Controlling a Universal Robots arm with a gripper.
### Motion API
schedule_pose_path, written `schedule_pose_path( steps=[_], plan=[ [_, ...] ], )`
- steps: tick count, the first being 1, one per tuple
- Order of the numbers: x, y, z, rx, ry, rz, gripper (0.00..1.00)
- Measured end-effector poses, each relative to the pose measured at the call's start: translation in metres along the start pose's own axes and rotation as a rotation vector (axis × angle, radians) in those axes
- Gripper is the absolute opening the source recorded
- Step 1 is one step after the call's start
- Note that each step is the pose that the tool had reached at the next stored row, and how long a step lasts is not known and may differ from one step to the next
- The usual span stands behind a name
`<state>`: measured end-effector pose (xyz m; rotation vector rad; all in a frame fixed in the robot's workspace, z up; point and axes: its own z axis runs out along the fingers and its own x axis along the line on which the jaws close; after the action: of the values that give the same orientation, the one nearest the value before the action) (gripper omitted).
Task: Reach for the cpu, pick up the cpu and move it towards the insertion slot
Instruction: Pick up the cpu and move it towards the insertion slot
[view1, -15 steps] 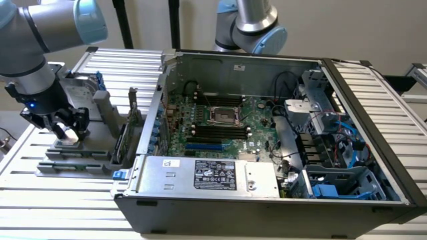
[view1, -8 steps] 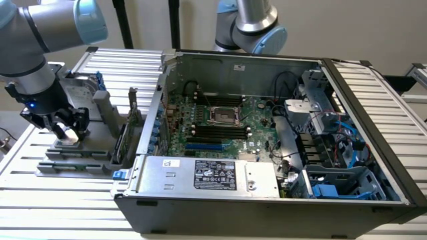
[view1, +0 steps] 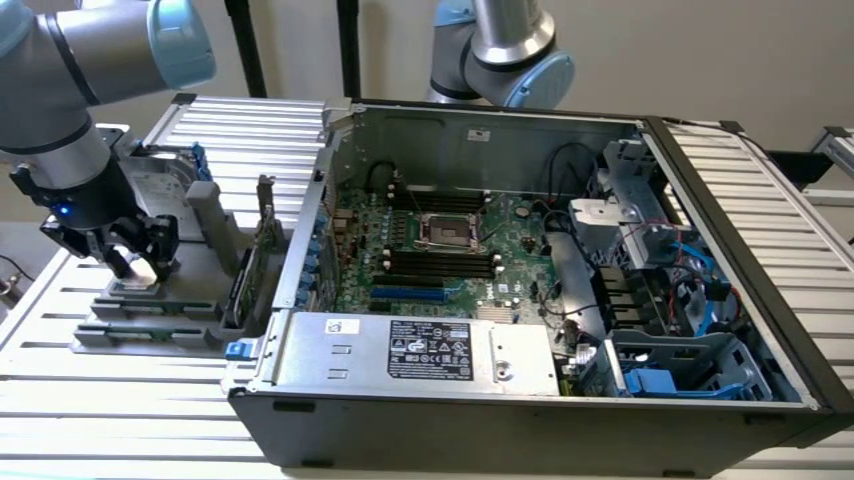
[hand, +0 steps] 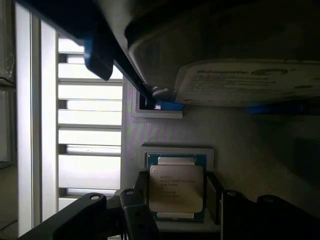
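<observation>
Gripper fingers (hand: 137, 210) are being held partly open on either side of the cpu (hand: 176, 187), flanking its long edges; whether contact is being made cannot be told. It is lying flat, metal lid up, in the grey holder (view1: 147, 325), at nine o'clock from the insertion slot (view1: 450, 231) in the exterior view.

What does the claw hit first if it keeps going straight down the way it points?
Most likely the cpu: the claw points down at the grey fixture tray and the chip sits between its fingers in the wrist view. How far above it the claw is remains unclear.
</observation>
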<state>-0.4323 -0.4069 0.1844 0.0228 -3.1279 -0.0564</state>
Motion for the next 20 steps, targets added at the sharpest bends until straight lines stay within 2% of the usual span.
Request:
schedule_pose_path(
  steps=[4,8,20],
  plan=[
    [0.0,0.0001,-0.0039,0.0001,0.0003,0.0,0.55],
    [0.0,0.0005,-0.0144,0.0001,0.0002,0.0,0.55],
    [0.001,0.0016,-0.0674,0.0001,0.0003,0.0,0.55]
  ],
)
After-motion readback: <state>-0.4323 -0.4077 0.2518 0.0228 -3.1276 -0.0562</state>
